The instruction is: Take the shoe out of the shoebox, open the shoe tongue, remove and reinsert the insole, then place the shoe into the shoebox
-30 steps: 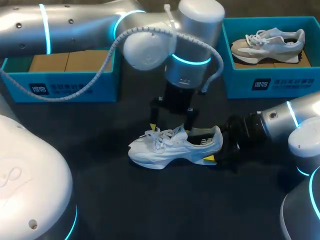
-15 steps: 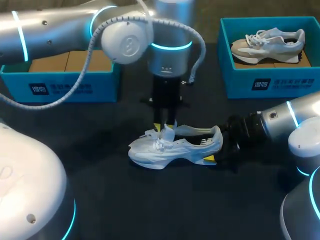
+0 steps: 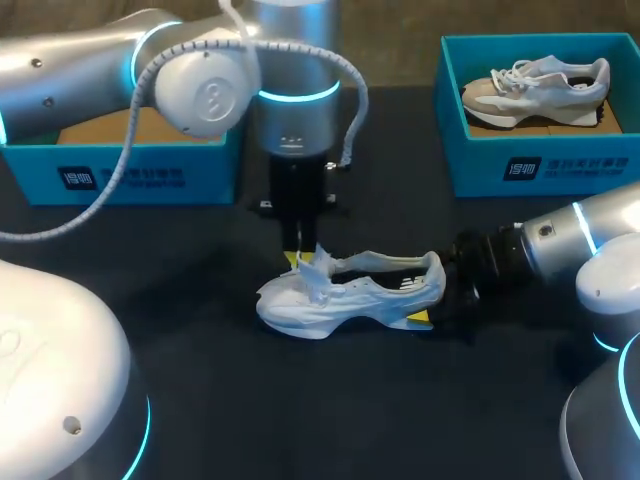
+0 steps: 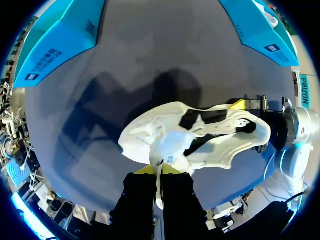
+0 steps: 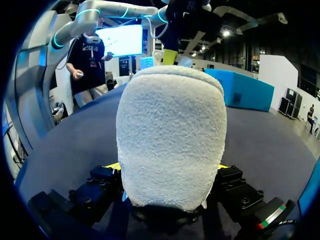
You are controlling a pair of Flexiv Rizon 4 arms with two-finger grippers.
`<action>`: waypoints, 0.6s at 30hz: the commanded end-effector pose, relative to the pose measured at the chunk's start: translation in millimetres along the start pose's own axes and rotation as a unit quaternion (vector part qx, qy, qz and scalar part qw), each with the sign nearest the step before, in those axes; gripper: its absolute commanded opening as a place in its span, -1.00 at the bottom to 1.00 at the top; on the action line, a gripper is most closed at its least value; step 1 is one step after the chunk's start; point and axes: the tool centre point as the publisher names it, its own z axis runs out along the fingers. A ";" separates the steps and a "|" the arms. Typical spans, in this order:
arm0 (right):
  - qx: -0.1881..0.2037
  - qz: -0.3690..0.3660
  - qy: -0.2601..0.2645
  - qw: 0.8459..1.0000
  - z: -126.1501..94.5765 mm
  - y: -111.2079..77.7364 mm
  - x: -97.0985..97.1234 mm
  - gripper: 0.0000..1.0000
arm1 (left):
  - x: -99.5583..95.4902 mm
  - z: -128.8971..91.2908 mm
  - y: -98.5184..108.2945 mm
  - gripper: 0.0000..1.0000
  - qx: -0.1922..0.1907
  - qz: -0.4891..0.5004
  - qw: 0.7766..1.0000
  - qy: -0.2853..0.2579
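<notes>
Nearest, the right gripper (image 3: 432,293) clamps the shoe (image 3: 340,295) by its heel, sole down on the table (image 3: 300,400). Beyond, the left gripper (image 4: 158,170) pinches the tongue (image 4: 172,145). That's a thin hold: a hard tug could slip it, or yank the shoe free. The shoebox (image 3: 150,178) sits behind.

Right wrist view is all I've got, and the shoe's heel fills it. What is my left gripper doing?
Observer: The left gripper is shut on the tongue, holding it raised above the laces.
Operator: Which way does the toe point?
Observer: The shoe stands on its sole, toe toward your left arm's side.
Operator: Which box is free?
Observer: The left box shows only brown cardboard inside; the right box holds a second shoe.
</notes>
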 end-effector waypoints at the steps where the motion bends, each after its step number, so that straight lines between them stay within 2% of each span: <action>1: 0.002 0.000 -0.001 1.000 2.5 -0.2 0.4 -1.00 | -12.0 9.4 5.5 -1.00 0.001 -0.008 1.000 0.014; 9: 0.002 0.000 -0.001 1.000 2.5 -0.2 0.4 -1.00 | -21.4 33.2 0.7 -1.00 -0.012 -0.026 1.000 -0.007; 18: 0.002 0.000 -0.001 1.000 2.5 -0.2 0.4 -1.00 | -29.8 47.1 1.5 -1.00 -0.018 -0.043 0.999 -0.019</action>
